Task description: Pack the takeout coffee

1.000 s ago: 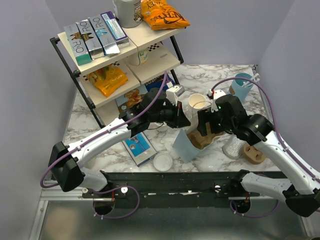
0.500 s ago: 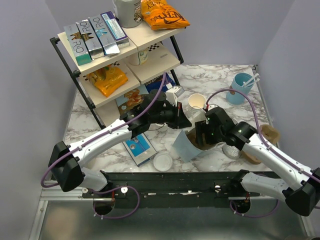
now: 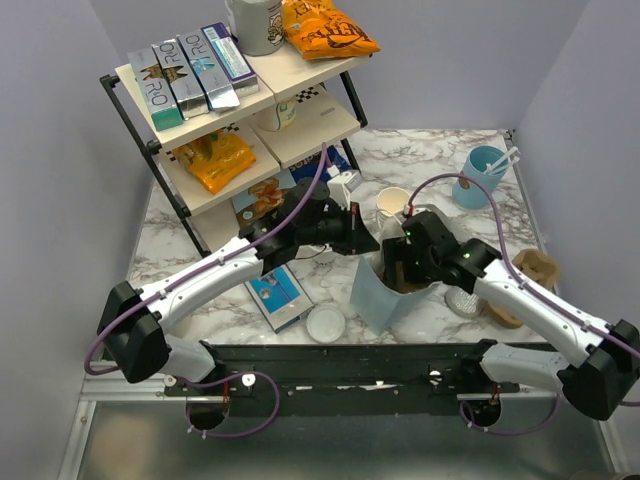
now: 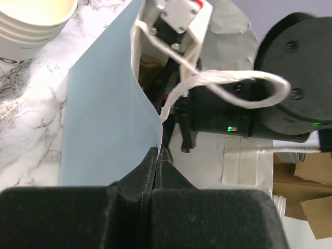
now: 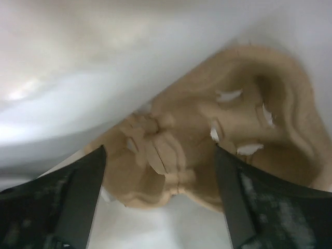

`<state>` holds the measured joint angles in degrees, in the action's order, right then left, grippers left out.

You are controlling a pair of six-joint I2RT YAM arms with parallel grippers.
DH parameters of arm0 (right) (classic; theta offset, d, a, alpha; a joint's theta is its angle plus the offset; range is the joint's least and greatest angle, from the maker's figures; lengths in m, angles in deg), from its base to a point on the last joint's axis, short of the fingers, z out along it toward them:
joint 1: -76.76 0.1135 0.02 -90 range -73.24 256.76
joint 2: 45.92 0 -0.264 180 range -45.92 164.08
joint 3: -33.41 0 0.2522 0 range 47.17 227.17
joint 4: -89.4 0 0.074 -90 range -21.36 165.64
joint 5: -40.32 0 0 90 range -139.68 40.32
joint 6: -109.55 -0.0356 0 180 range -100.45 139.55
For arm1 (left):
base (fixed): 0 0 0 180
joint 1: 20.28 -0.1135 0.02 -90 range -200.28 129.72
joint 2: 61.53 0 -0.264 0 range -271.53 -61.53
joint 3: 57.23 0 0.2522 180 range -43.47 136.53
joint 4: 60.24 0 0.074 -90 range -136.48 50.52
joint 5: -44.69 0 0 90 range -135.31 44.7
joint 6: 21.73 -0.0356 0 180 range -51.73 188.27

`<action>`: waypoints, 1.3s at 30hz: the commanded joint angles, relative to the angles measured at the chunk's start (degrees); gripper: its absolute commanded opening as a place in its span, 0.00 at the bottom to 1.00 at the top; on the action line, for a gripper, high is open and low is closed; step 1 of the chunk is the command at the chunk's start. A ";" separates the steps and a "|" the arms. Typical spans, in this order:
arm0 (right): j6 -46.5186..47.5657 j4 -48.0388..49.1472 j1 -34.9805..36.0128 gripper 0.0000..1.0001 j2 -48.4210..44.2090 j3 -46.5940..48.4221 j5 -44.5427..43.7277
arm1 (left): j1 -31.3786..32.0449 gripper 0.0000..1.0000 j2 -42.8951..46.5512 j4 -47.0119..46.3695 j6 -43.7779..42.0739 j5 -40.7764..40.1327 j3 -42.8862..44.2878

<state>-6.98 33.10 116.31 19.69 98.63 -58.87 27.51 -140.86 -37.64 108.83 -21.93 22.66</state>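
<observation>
So, left to right: one loose white lid (image 3: pixel 325 323) lay on the bench (image 3: pixel 440 150) near the front edge. The left gripper (image 4: pixel 157 155) had its jaws clenched on the rim of the one blue paper bag (image 3: pixel 378 295), propping it open. One stack of lidless cups (image 3: pixel 392 203) stood just behind the bag. The right gripper (image 5: pixel 158 153) was down inside the bag, jaws spread and clamping nothing, over one pulp carrier (image 5: pixel 249 119) on the bag floor. Takeout coffee (image 3: pixel 462 298): probably the single pale cup just right of the bag, mostly hidden under the right forearm, not packed. Second carrier (image 3: pixel 508 312) beside it, so two total. Risks: jaws pulling out could snag the bag's white cord handle (image 4: pixel 228 78) and topple it; that forearm could knock the coffee; a tilted carrier would tip the cup.
</observation>
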 commanded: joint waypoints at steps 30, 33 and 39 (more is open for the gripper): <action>-1.96 5.99 0.09 1.00 -1.87 -2.97 -0.04 | 1.43 0.00 1.11 -2.16 1.72 -1.40 -1.18; 0.41 5.28 0.09 1.00 -6.00 0.12 0.05 | 1.43 0.00 1.37 -2.16 1.81 -2.45 -1.35; 3.41 4.66 0.18 1.00 -13.47 7.68 2.42 | 1.52 0.00 1.63 -1.63 1.72 -5.27 -2.05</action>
<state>-5.80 38.01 116.31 10.42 101.15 -57.63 28.61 -140.36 -39.54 110.38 -25.16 21.15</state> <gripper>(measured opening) 0.997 0.009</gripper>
